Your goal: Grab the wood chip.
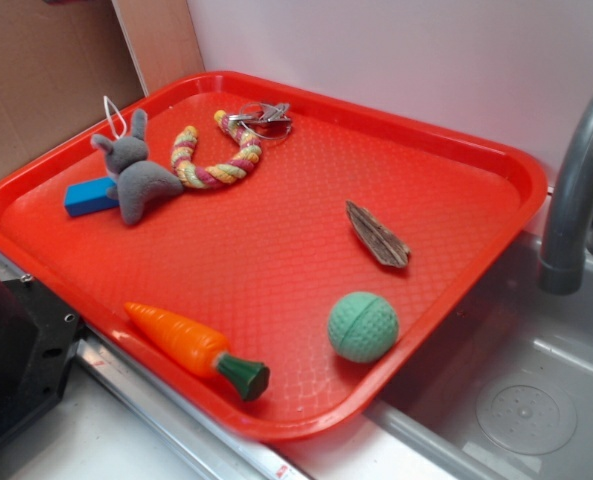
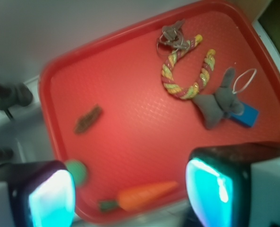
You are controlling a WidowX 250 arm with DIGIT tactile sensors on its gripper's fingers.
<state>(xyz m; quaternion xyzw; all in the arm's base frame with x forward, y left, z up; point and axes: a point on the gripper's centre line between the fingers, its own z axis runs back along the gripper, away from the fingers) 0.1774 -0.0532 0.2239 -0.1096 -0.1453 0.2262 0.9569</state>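
While the pincer (image 2: 130,196) hangs well above the red tray (image 1: 476,150), its two pads spread wide apart and holding nothing, the job looks to be at its very first step: the approach has not closed on anything. The wood chip (image 1: 377,235) lies flat on the tray's right side, near the right rim, with clear tray floor all round it. The green ball (image 1: 363,326) sits nearer the front edge, near the chip but apart from it, and the orange toy carrot (image 1: 196,349) lies along the front rim, well away. At the far left the grey plush rabbit (image 1: 136,180) rests against a blue block (image 1: 88,196), and a striped rope ring (image 1: 216,160) with a metal clip (image 1: 261,117) curls beside them, all well apart from the chip. In the wrist view the chip (image 2: 88,119) shows up and to the left of the pads, so my judgement is that the next move calls for travelling over the chip, turning the pincer so the pads straddle its narrow width, and descending almost to the tray floor, since so thin a sliver gives little to grip. The ball is the nearest thing to avoid nudging.
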